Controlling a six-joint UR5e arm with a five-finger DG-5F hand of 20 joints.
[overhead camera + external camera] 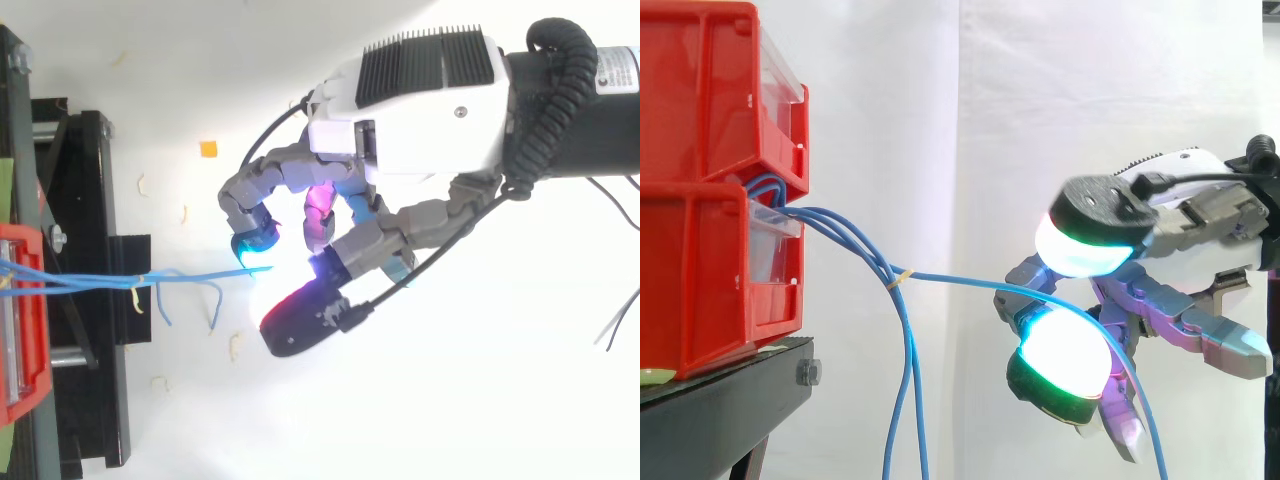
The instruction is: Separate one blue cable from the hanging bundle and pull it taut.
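**Desk:** Where's your cable, and which way does it run?

**Operator:** I see the blue cable (960, 279) leaving the bundle (845, 232) at a pale tie (898, 279), just right of the red bins (700, 100) on the black stand (730, 400). Its long axis lies almost level, left to right and dipping slightly, up to the hand (410, 140). Past the hand it curves down to the right. The rest of the bundle hangs down from the tie.

**Desk:** And the hand?

**Operator:** I've got its fingers curled round that one cable, which passes between two glowing pads (1085, 255), one above and one below. From above, the cable comes out from under the upper bin and meets a cyan fingertip (250, 250).

**Desk:** Is it taut?

**Operator:** Nearly straight from tie to hand, with a faint bow.

**Desk:** Any writing?

**Operator:** There's print on the arm (580, 110), too small for me to read.
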